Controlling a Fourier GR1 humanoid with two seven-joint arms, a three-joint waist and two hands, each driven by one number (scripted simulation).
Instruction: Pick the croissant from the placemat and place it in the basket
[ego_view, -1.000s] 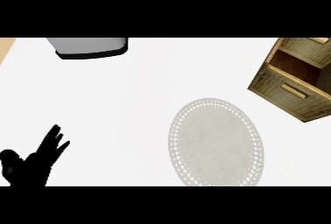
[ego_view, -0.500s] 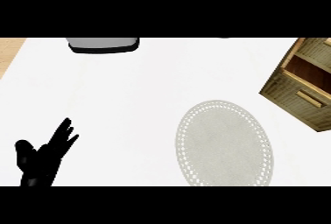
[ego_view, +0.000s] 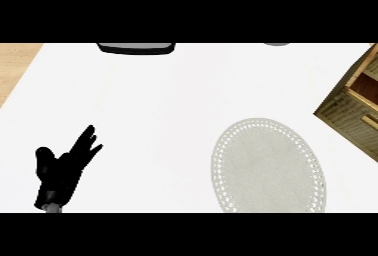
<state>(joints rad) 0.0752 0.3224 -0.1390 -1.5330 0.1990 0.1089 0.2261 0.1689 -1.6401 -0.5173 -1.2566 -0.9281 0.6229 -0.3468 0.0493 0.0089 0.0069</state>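
Observation:
A pale oval placemat (ego_view: 268, 166) with a dotted border lies on the white counter at the lower right, with nothing on it. No croissant shows anywhere in view. A dark basket (ego_view: 136, 48) peeks in at the top edge, mostly cut off. My left hand (ego_view: 63, 167) rests at the lower left, fingers straight and pointing up, holding nothing. The right hand is out of view.
A wooden drawer cabinet (ego_view: 354, 102) stands at the right edge. A small grey rim (ego_view: 277, 44) shows at the top right. Bare wooden floor (ego_view: 16, 62) shows past the counter's left edge.
The view has shifted: the basket slid further toward the top edge, the cabinet toward the right. My left hand appears slightly more to the right, still open.

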